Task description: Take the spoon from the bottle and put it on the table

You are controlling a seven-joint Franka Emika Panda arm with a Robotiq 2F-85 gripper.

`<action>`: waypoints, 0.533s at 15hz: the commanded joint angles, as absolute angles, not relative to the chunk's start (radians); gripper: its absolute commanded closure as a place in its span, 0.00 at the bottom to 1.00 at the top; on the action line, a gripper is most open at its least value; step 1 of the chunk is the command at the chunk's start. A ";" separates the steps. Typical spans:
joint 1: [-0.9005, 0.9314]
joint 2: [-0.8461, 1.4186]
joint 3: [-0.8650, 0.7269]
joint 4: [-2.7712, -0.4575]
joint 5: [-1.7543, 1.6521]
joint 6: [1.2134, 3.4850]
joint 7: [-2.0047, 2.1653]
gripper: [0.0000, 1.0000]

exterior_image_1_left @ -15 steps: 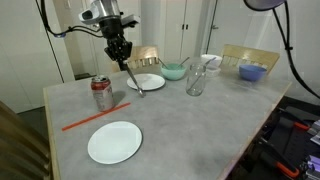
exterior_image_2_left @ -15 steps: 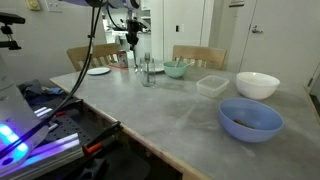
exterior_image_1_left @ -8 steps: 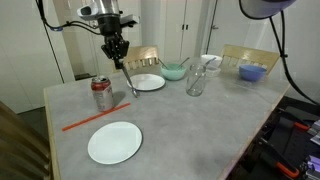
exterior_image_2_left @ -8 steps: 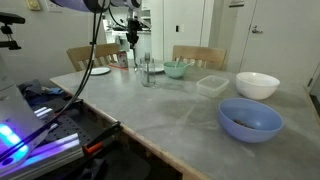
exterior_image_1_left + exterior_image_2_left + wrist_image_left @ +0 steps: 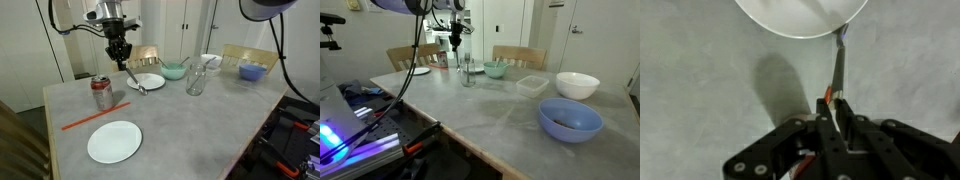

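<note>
My gripper (image 5: pixel 121 58) is shut on the handle of the slim silver spoon (image 5: pixel 134 80). The spoon hangs slanted below it, with its bowl end low over the grey table (image 5: pixel 200 130), at the near edge of a small white plate (image 5: pixel 150 82). In the wrist view the spoon (image 5: pixel 838 65) runs from my jaws (image 5: pixel 835 112) up to the plate's rim (image 5: pixel 800 25). I cannot tell whether its tip touches the table. The clear glass bottle (image 5: pixel 196 82) stands upright and apart from my gripper. It also shows in an exterior view (image 5: pixel 468 72), with my gripper (image 5: pixel 456 42) above and beside it.
A red soda can (image 5: pixel 101 93), an orange-red stick (image 5: pixel 95 117) and a larger white plate (image 5: pixel 114 142) lie near the front. A teal bowl (image 5: pixel 174 71), a clear box (image 5: pixel 531 86), a white bowl (image 5: pixel 577 85) and a blue bowl (image 5: pixel 570 118) stand further along. Chairs line the far side.
My gripper and the spoon swayed slightly toward the soda can and then back toward the small plate. Nothing else moved.
</note>
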State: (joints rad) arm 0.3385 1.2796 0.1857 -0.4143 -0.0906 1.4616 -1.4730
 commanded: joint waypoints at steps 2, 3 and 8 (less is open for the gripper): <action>0.338 1.333 0.182 -0.338 -0.047 1.442 -1.481 0.96; 0.322 1.280 0.208 -0.443 -0.054 1.488 -1.472 0.96; 0.325 1.295 0.222 -0.443 -0.006 1.484 -1.461 0.96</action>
State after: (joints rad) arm 0.3367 1.3054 0.2013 -0.4068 -0.0318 1.4576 -1.4709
